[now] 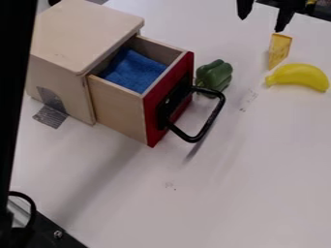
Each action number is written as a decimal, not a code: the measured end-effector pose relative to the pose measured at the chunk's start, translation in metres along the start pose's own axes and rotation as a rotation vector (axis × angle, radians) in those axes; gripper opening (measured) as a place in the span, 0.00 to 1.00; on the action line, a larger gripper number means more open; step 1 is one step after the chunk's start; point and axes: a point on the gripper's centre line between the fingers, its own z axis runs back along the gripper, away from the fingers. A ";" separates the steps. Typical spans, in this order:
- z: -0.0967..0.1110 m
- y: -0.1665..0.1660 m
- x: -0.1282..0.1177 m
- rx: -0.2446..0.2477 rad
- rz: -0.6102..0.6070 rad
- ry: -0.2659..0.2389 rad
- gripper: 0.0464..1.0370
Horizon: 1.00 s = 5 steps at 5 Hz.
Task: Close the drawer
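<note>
The open black two-finger claw, upper right, could jam the red-fronted wooden drawer, upper left, by pushing off-centre.

Banana, cheese, pepper, blue cloth.

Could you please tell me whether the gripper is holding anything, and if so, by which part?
Nothing is held: the gripper is open, its two fingers apart with bare tabletop showing between them.

Drawer back — hidden inside cabinet; green pepper — partly behind handle
</note>
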 end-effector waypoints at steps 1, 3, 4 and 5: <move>-0.019 -0.002 -0.007 0.001 -0.004 0.052 0.96; -0.019 -0.008 -0.037 0.025 0.026 0.050 0.96; -0.020 -0.011 -0.065 0.052 0.017 0.052 0.96; -0.018 -0.022 -0.097 0.075 -0.024 0.048 0.96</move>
